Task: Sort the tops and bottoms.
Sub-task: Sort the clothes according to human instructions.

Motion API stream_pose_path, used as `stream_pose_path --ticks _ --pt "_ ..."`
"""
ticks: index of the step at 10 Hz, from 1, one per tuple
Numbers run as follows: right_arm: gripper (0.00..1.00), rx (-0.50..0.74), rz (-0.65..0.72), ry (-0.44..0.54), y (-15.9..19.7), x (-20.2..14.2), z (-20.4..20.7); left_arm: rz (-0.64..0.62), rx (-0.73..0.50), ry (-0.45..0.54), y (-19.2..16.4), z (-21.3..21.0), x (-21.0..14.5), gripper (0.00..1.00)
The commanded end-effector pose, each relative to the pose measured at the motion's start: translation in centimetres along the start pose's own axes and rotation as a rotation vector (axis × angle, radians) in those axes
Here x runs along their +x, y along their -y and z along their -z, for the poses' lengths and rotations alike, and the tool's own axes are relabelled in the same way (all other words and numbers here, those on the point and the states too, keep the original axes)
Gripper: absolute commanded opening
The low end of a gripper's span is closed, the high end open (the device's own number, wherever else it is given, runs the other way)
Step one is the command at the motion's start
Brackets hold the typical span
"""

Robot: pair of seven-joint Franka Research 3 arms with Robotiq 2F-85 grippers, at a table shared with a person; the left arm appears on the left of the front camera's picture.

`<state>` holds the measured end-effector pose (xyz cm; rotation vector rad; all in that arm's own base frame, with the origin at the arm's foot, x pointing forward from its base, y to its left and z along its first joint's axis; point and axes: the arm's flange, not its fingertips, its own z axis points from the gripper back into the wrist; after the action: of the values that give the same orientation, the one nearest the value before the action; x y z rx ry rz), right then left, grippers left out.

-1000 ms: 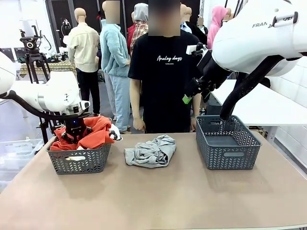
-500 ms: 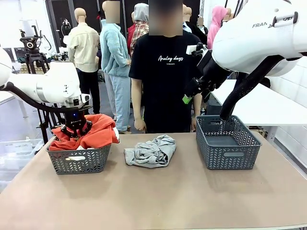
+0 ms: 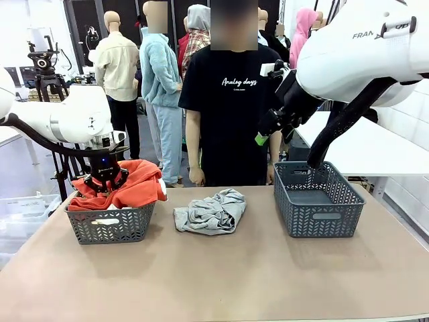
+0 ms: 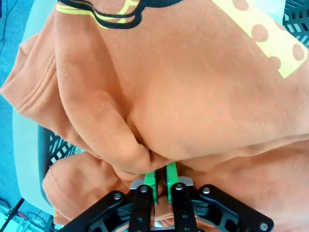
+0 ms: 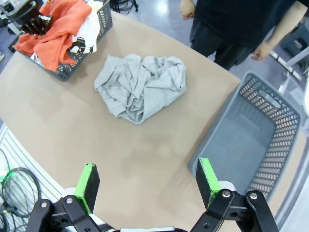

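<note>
Left gripper is pointed down, pinched on the orange-red garment atop the left basket. Right gripper is held high, jaws wide, nothing gripped. Grey garment is crumpled mid-table; right basket sits beside it.

We see a tan table in a bright room with a pale, glossy floor. At the left, behind it, a camera on a tripod stands before a bright white background, with clear bins low beside the table. A white table stands at the right.
</note>
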<state>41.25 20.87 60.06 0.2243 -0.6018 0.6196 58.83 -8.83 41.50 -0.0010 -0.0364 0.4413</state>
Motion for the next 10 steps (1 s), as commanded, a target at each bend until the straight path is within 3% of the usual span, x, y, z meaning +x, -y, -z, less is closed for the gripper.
stream_pose_path --ticks 1,2,3,6,10 --pt "1.00 0.001 0.004 -0.008 0.0 -0.5 0.1 -0.025 0.030 0.001 -0.3 -0.2 -0.5 0.63" --pt "1.00 0.001 0.004 -0.008 0.0 -0.5 0.1 -0.023 0.022 0.003 -0.3 -0.8 -0.6 0.82" --pt "1.00 0.001 0.004 -0.008 0.0 -0.5 0.1 -0.017 0.023 0.030 -0.2 -1.7 -0.8 0.88" --pt "1.00 0.001 0.004 -0.008 0.0 -0.5 0.1 0.006 0.012 0.092 0.0 -5.1 -1.5 0.88" --pt "1.00 0.001 0.004 -0.008 0.0 -0.5 0.1 0.023 -0.014 0.092 -0.1 -6.1 -1.4 0.88"
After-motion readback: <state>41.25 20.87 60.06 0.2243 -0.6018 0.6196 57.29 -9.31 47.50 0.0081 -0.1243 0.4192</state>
